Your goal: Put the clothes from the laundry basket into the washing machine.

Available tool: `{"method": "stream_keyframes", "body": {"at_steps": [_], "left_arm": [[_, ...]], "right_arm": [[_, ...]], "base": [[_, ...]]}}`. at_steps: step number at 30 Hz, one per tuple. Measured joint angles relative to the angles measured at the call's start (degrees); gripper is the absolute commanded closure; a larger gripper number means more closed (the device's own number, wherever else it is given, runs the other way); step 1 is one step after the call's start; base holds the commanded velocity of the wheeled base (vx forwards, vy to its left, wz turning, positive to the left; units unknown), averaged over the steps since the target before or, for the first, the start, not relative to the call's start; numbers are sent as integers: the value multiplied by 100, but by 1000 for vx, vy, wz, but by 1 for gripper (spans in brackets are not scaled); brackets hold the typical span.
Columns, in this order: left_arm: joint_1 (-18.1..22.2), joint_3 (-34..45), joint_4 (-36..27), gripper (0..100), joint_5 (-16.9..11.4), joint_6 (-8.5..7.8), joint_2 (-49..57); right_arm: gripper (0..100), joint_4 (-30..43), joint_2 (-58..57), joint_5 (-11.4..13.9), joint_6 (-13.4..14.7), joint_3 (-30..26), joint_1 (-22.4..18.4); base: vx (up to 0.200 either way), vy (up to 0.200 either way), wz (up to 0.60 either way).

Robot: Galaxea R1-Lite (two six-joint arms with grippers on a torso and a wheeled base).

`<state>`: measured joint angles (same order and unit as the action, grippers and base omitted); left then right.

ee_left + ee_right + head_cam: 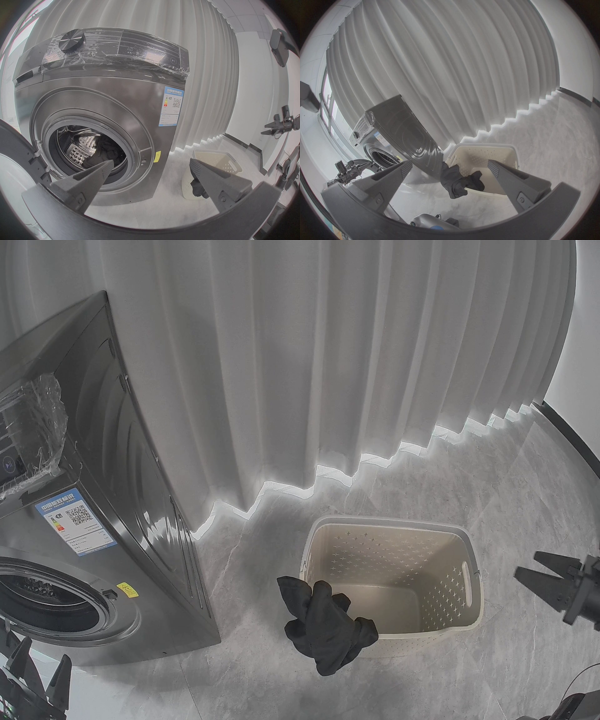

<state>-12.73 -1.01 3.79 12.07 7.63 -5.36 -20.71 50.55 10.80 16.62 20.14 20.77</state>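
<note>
Grey left gripper (34, 677): at 7 o'clock in the head view, fingers spread wide with nothing between them, facing the drum (78, 150).
Dark right gripper (556, 587): at 4 o'clock, fingers likewise parted and bare, tips aimed toward 9 o'clock.
Black garment (325, 627): at 6 o'clock, draped over the near-left rim corner of the laundry basket (473, 565), most of it hanging outside toward the floor (250, 590). It is soft, crumpled, matte cloth, and its long axis runs roughly 11 to 5 o'clock.
Key relation: the garment lies at 9 o'clock from the right gripper, ahead of its open fingers. I judge the right arm the nearer one, and the left arm better placed for the machine.
Pale laundry basket: at 5 o'clock, rectangular plastic, walls pierced with small crosses, a slot handle in one end.
Steel washing machine (125, 521): at 9 o'clock, brushed grey metal, round door (15, 150) swung open. Dark clothes (103, 153) already lie in the perforated drum.
White curtain (312, 365): at 12 o'clock, pleated, behind everything.
</note>
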Motion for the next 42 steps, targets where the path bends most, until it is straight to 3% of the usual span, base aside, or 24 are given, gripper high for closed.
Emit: {"method": "stream_keyframes", "body": {"at_steps": [20, 27, 35, 42], "left_arm": [[-2, 0, 4, 0, 2, 22, 0], [-2, 0, 4, 0, 2, 22, 0], [-2, 0, 4, 0, 2, 22, 0], [-2, 0, 4, 0, 0, 79, 0]], "right_arm": [[0, -3573, 5093, 17, 301, 304, 734], [0, -4587, 6431, 0, 602, 483, 883], [0, -5035, 7590, -5, 798, 941, 1034], [0, -5510, 8199, -5, 1262, 1191, 1291]], "base": [[0, 0, 0], [0, 0, 0], [0, 0, 0], [0, 0, 0]]}}
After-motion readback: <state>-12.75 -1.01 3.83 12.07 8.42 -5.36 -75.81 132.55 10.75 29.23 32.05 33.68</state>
